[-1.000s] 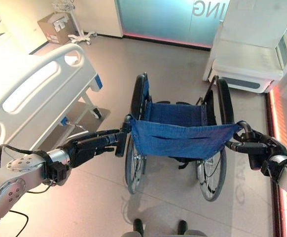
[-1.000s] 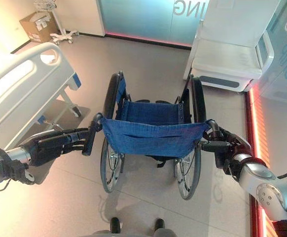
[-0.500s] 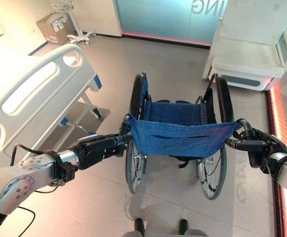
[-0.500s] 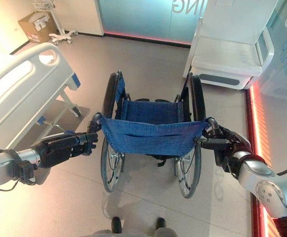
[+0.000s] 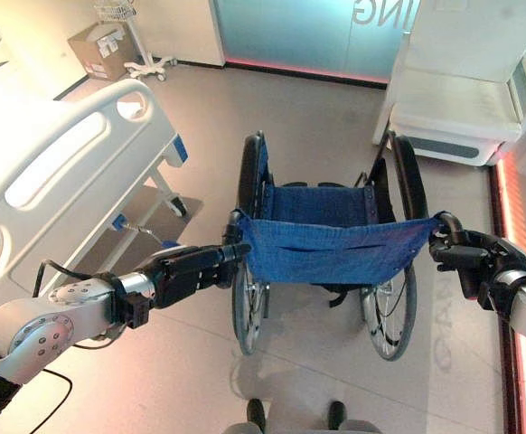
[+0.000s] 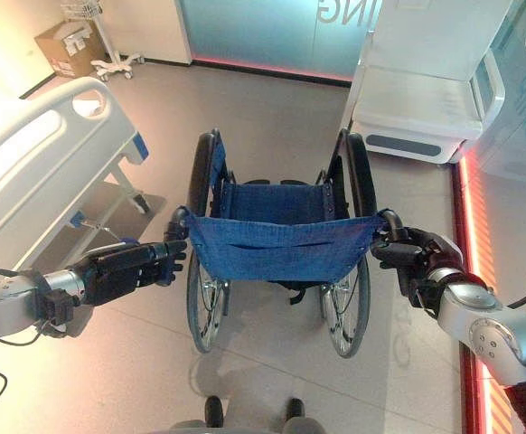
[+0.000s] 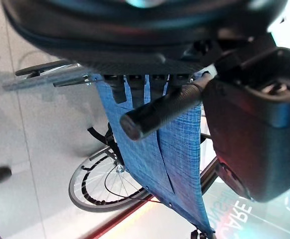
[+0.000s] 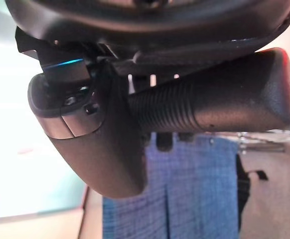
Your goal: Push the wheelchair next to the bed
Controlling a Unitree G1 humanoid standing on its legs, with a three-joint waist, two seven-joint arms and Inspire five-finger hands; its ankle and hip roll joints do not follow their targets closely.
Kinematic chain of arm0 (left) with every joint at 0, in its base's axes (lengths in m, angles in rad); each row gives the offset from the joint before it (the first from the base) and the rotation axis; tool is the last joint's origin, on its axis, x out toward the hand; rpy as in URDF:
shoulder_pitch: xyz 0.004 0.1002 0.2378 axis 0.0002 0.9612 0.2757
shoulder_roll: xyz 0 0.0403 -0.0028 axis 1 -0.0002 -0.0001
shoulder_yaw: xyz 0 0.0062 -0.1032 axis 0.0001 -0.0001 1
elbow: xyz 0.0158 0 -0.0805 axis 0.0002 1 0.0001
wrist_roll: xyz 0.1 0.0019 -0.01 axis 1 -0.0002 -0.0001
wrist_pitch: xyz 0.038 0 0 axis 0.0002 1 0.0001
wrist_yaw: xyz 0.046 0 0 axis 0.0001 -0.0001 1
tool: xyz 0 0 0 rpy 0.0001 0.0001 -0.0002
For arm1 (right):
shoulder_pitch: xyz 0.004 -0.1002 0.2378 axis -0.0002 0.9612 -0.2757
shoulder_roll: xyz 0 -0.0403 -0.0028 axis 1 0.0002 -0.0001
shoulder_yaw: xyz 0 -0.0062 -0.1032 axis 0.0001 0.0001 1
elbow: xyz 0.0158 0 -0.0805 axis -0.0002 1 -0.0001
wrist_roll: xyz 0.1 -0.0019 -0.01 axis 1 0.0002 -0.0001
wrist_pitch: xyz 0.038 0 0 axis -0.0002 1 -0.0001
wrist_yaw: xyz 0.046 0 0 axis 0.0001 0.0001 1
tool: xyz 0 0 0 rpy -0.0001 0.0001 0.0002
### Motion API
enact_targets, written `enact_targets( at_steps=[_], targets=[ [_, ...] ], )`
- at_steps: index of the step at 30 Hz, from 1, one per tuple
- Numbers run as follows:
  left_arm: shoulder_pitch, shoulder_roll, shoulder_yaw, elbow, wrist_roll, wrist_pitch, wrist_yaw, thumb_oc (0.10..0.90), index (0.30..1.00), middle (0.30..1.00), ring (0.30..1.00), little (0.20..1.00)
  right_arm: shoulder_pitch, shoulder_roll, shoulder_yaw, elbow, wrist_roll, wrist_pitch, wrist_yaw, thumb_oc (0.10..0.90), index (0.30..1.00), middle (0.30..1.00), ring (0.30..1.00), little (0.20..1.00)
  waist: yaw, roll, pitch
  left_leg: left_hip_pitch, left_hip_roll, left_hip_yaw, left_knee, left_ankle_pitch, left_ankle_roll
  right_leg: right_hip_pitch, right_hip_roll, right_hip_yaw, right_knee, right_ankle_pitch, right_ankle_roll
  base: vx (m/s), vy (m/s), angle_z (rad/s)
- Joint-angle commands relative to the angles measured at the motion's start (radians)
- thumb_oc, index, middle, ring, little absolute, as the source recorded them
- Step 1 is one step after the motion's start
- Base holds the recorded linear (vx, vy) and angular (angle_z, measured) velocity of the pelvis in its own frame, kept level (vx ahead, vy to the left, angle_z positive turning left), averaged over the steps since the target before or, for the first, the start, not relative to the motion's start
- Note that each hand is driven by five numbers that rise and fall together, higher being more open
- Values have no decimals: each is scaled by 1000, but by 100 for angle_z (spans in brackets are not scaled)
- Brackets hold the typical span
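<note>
One wheelchair stands at the centre of the head views, seen from behind, with its blue fabric backrest stretched between two push handles and two large spoked wheels on the tiled floor. One white bed occupies the upper left of the frame; its footboard end lies just beside the wheelchair's left wheel, apart from it. The left hand enters from the lower left and sits at the left push handle; the left wrist view shows the ribbed grip lying between palm and thumb (the curl of the fingers cannot be told, since the palm hides them). The right hand enters from the right edge, its fingers wrapped round the right push handle, the thumb closed beneath the grip in the right wrist view. One white cabinet unit stands at the upper right, beyond the wheelchair. One cardboard box and one wheeled stand sit side by side in the upper left corner.
</note>
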Motion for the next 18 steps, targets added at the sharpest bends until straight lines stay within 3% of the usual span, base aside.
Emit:
enact_targets(
  at_steps=[1, 7, 8, 9, 10, 18],
  targets=[
    [-130, -32, 44, 2, -120, -81, 12, 800, 900, 900, 900, 900, -111, -45, 48, -64, 23, -122, 55, 400, 300, 300, 300, 300, -32, 2, -49, 16, 30, 47, 11, 7, -39, -12, -14, -4, 24, 30, 5, 0, 0, 0],
    [-174, -81, -16, -1, -208, -135, 45, 800, 900, 900, 900, 900, -139, -38, 77, -60, 22, -120, 52, 400, 300, 300, 300, 300, -39, -1, -47, 19, 30, 48, 14, 7, -39, -12, -11, 1, 30, 29, 3, 0, 0, 0],
    [-181, -89, -23, -3, -229, -140, 58, 593, 589, 589, 589, 589, -141, -33, 81, -59, 19, -119, 52, 400, 300, 300, 300, 300, -40, -1, -47, 20, 31, 49, 14, 7, -39, -12, -11, 1, 30, 29, 3, 0, 0, 0],
    [-185, -93, -27, -4, -237, -143, 66, 546, 519, 519, 519, 519, -142, -31, 84, -59, 18, -119, 52, 400, 300, 300, 300, 300, -41, -2, -47, 21, 31, 51, 14, 7, -39, -12, -11, 2, 31, 29, 4, 14, -9, -3],
    [-190, -99, -33, -7, -241, -159, 75, 400, 300, 300, 300, 300, -143, -29, 87, -61, 18, -118, 51, 400, 300, 300, 300, 300, -43, -2, -47, 22, 32, 52, 14, 7, -39, -11, -11, 2, 31, 29, 4, 0, 0, 0],
    [-213, -135, -36, -16, -238, -229, 130, 400, 300, 300, 300, 300, -160, -15, 101, -62, 13, -109, 45, 400, 300, 300, 300, 300, -46, -6, -44, 24, 33, 49, 17, 6, -39, -12, -9, 12, 35, 26, 0, 5, -4, -2]
  ],
)
